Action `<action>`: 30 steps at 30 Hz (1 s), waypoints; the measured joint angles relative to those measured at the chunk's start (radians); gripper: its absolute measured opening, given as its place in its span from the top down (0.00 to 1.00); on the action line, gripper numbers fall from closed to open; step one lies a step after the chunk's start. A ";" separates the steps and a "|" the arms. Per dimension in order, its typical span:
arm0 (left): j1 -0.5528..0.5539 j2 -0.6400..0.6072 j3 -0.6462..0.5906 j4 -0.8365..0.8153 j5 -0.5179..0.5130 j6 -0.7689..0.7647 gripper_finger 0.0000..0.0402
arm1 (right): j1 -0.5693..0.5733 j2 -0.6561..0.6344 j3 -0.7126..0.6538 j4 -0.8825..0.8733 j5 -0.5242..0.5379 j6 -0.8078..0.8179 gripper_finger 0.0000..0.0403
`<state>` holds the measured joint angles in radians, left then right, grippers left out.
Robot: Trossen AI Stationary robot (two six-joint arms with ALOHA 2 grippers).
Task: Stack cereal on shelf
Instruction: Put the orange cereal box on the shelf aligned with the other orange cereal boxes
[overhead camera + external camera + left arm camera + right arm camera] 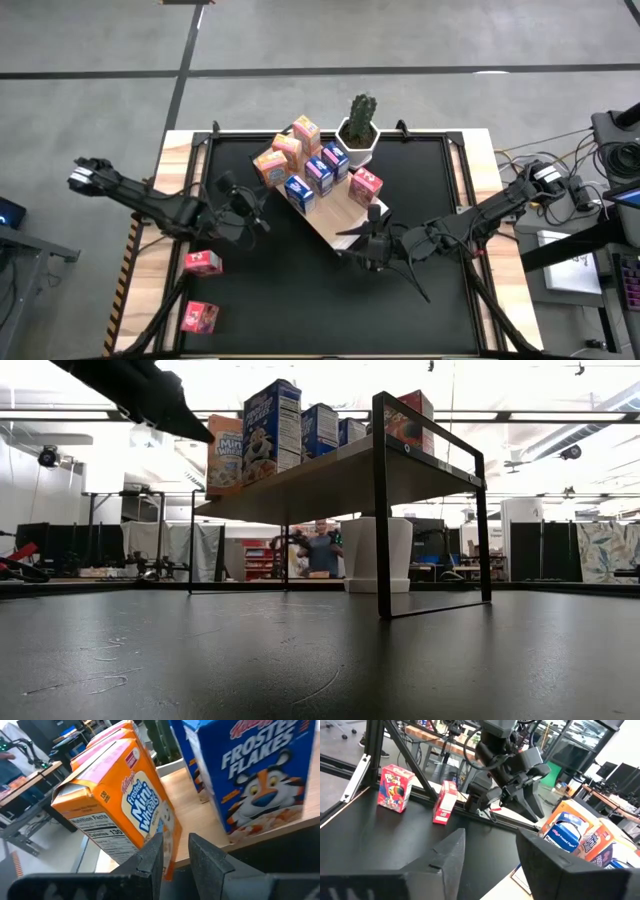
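Note:
The shelf (335, 215) is a light-wood board on black legs, and it carries several cereal boxes. An orange Mini-Wheats box (120, 805) stands at the board's left end (270, 168), with blue boxes (320, 172) beside it and a pink one (366, 185) toward the right. Two pink boxes (203, 262) (199, 318) lie off the shelf at the table's left near side. My left gripper (176, 852) is narrowly open, right at the orange box's lower near corner (256, 208). My right gripper (490, 850) is wide open by the shelf's near corner (362, 238) and touches nothing. My left gripper has its fingertips (152, 855) level at the lower near corner (167, 845) of the orange box, coming from the table's left. I cannot tell whether they touch it. The box stands on the shelf board.
A white pot with a green cactus (358, 130) stands at the far edge behind the shelf. In the low view the shelf's black legs (382, 510) raise the board above the table. A black frame runs along the table's edges (460, 190).

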<state>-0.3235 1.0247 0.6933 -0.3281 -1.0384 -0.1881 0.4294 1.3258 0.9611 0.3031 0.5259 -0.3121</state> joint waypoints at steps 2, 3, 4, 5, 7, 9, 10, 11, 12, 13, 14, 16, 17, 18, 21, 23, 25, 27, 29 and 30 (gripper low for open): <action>0.014 0.006 0.000 0.000 0.000 0.011 0.81 | 0.000 0.000 0.000 0.000 0.000 -0.001 0.62; 0.023 0.009 0.000 0.001 0.000 0.014 0.81 | 0.000 0.000 0.000 0.000 0.000 -0.001 0.64; 0.033 0.011 0.000 0.001 0.000 0.017 0.81 | 0.000 0.000 0.000 0.000 0.000 -0.002 0.66; 0.042 0.013 0.000 0.000 0.000 0.020 0.81 | 0.000 0.000 0.000 0.000 0.000 -0.002 0.68; 0.058 0.013 0.000 -0.001 0.000 0.024 0.81 | 0.000 0.000 0.000 0.000 0.000 -0.002 0.70; 0.067 0.013 0.000 -0.006 0.000 0.030 0.81 | 0.000 0.000 0.000 0.000 0.000 -0.002 0.73; 0.068 0.011 0.000 -0.008 0.000 0.030 0.81 | 0.000 0.000 0.000 0.000 0.000 -0.002 0.74; 0.070 0.010 0.000 -0.008 0.000 0.030 0.81 | 0.000 0.000 0.000 0.000 0.000 -0.002 0.75; 0.071 0.009 0.000 -0.008 0.000 0.033 0.81 | 0.000 0.000 0.000 0.000 0.000 -0.002 0.76; 0.071 0.008 0.000 -0.008 0.000 0.038 0.81 | 0.000 0.000 0.000 0.000 0.000 -0.002 0.77; 0.071 0.008 0.000 -0.008 0.000 0.041 0.81 | 0.000 0.000 0.000 0.000 0.000 -0.002 0.79; 0.072 0.007 0.000 -0.011 -0.017 0.050 0.81 | 0.000 0.000 0.000 0.000 0.000 -0.002 0.81; 0.072 0.007 0.000 -0.014 -0.035 0.057 0.81 | 0.000 0.000 0.000 -0.001 0.000 -0.002 0.81; 0.072 0.005 0.000 -0.017 -0.057 0.060 0.81 | 0.000 0.000 0.000 -0.002 0.000 -0.002 0.82; 0.072 -0.005 0.000 -0.023 -0.079 0.070 0.81 | 0.000 0.000 0.000 -0.008 -0.001 -0.001 0.84; 0.072 -0.016 0.000 -0.025 -0.079 0.070 0.81 | 0.000 0.000 0.000 -0.014 -0.001 0.003 0.85; 0.072 -0.032 0.000 -0.028 -0.080 0.070 0.81 | 0.000 0.000 0.000 -0.018 -0.001 0.005 0.86; 0.072 -0.047 0.000 -0.028 -0.080 0.075 0.81 | 0.000 0.000 0.000 -0.021 -0.001 0.005 0.86; 0.073 -0.062 0.000 -0.031 -0.080 0.075 0.81 | 0.000 0.000 0.000 -0.023 -0.001 0.005 0.86; 0.073 -0.067 0.000 -0.033 -0.079 0.075 0.81 | 0.000 0.000 0.000 -0.027 -0.001 0.005 0.86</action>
<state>-0.2508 0.9575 0.6933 -0.3606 -1.1176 -0.1133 0.4294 1.3256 0.9611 0.2761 0.5247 -0.3069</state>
